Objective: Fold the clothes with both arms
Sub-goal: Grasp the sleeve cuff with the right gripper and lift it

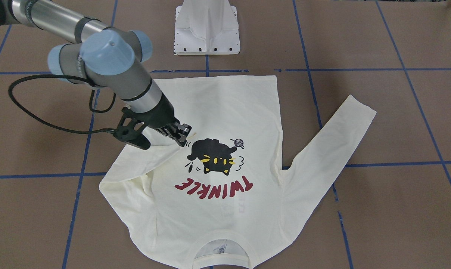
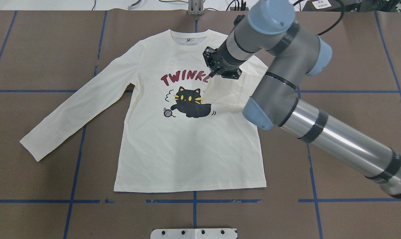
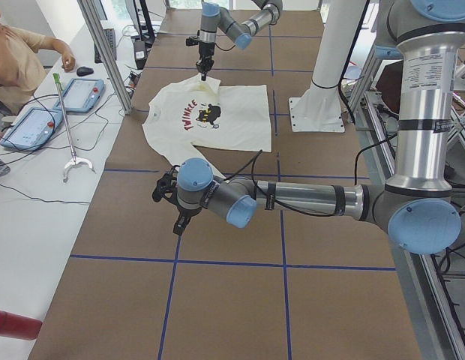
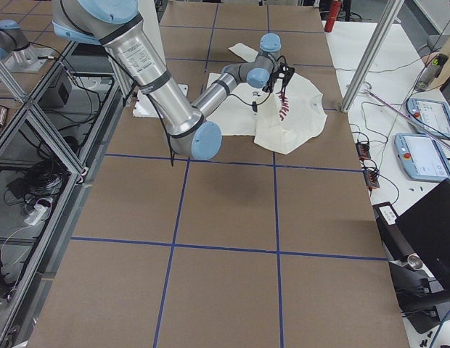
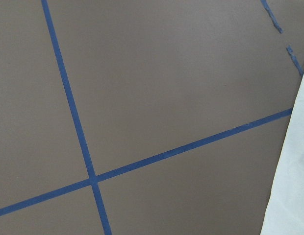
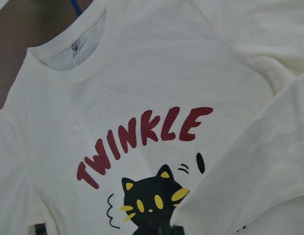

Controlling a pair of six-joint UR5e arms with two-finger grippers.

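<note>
Brown blue-taped counter (image 2: 38, 49): cream long-sleeved cat-print T-shirt (image 2: 187, 149) flat at centre, one sleeve (image 2: 227, 94) clamped in black right gripper (image 2: 220, 72) over the chest; left gripper (image 3: 180, 221), empty, whether open or closed unclear; a slipping grip could leave a crooked fold.

I am seeing a robotics lab: 2 robot arms (image 3: 292, 199) over a brown counter (image 2: 353, 59) with blue tape lines (image 2: 41, 201), aluminium frame posts (image 3: 105, 52), and 2 teach pendants (image 3: 34, 126) on a white side table (image 3: 22, 247).
</note>
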